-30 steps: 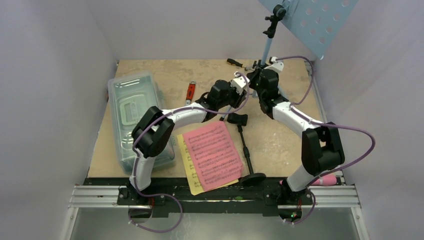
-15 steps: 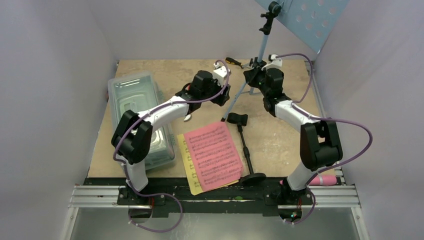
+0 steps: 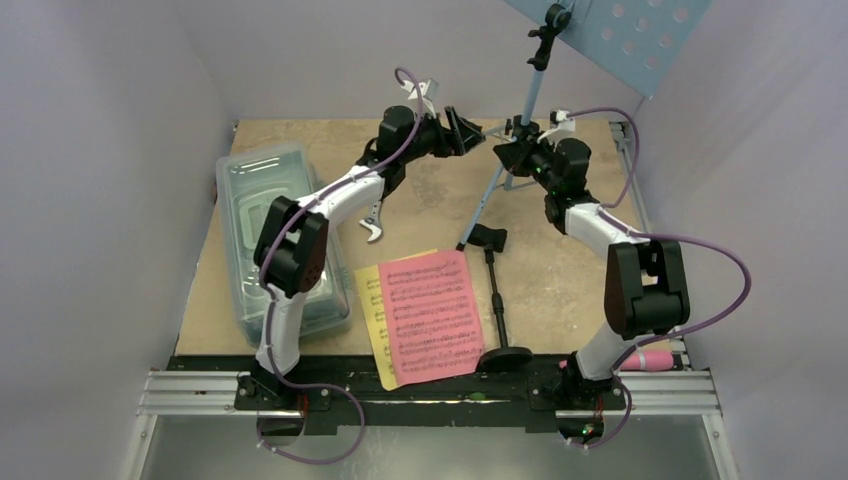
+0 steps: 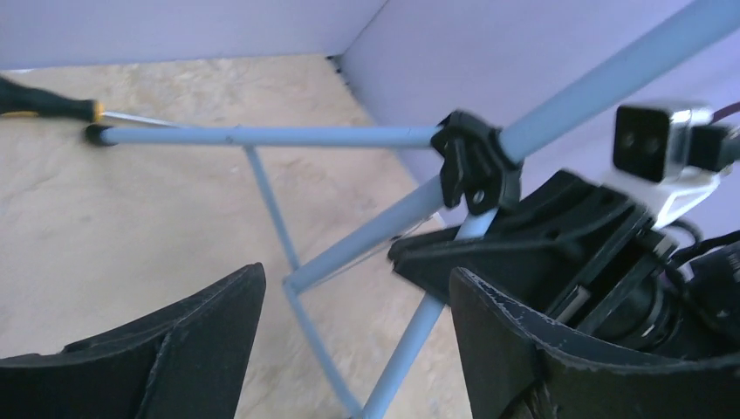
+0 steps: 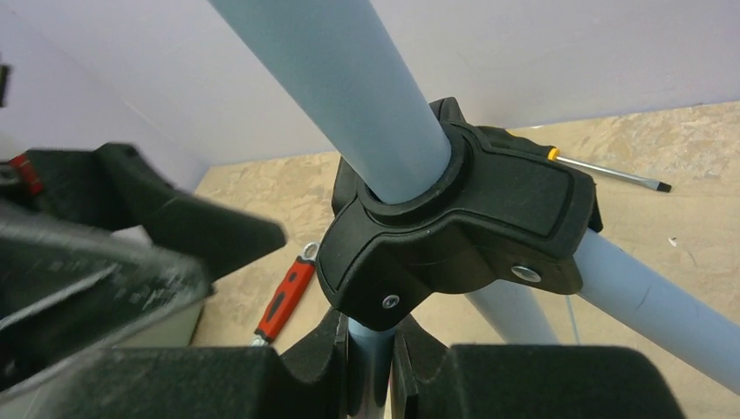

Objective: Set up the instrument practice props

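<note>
**A:** Both arms are pointing at the far side of the table (image 3: 300, 140), close to the music stand (image 3: 533, 95). Is either one gripping it?

**B:** The right gripper (image 5: 371, 367) is pinching a light blue tube just under the stand's black hub. The stand is standing on spread tripod legs at the far right. The left gripper (image 4: 356, 288) is hovering just beside those legs, jaws spread wide and touching nothing.

**A:** Where are the other props lying?

**B:** The sheet-music pages (image 3: 430, 315) are lying flat near the arm bases, pink over yellow. The mic stand (image 3: 497, 300) is lying on its side just beside them. The pink toy microphone (image 3: 650, 360) is resting by the right arm's base.
</note>
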Tool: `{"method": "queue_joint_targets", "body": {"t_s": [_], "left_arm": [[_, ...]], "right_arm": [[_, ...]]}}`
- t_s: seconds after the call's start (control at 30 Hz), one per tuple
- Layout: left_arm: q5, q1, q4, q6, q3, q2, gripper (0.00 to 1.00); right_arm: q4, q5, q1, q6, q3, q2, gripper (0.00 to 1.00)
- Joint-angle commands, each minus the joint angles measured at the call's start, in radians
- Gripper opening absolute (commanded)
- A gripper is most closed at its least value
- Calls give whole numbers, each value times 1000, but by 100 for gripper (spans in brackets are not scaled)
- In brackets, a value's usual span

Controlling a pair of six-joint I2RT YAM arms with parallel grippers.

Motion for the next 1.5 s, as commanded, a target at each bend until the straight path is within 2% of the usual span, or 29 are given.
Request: {"method": "queue_joint_targets", "body": {"t_s": [0.0, 0.13, 0.27, 0.37, 0.53, 0.7, 0.8, 0.9, 1.03, 1.2, 1.47], "left_arm": [[138, 5, 330, -268, 137, 132, 75], [209, 4, 507, -328, 199, 229, 68], [201, -2, 579, -306, 212, 264, 64], [177, -21, 564, -240, 202, 256, 60], [36, -70, 568, -92, 120, 202, 55], [-8, -78, 601, -67, 122, 216, 47], [-35, -82, 596, -42, 135, 222, 47], [-29, -83, 604, -51, 164, 245, 42], [-28, -84, 631, -66, 164, 255, 32], [-5, -83, 664, -53, 169, 263, 26], [19, -87, 593, 43, 229, 296, 22]], "right_arm": [[-91, -134, -7, -188, 18, 34, 0], [-83, -158, -18, -189, 23, 42, 0], [-77, -173, -21, -189, 23, 45, 0], [-80, -176, -23, -194, 21, 42, 0], [-82, -218, -23, -219, 21, 37, 0], [-70, -291, -38, -242, 9, 37, 0], [-68, -304, -41, -244, 9, 39, 0], [-70, -305, -42, -246, 9, 39, 0], [-73, -308, -47, -252, 9, 37, 0], [-75, -342, -55, -253, 24, 50, 0], [-125, -381, -56, -311, 60, 65, 0]]}}
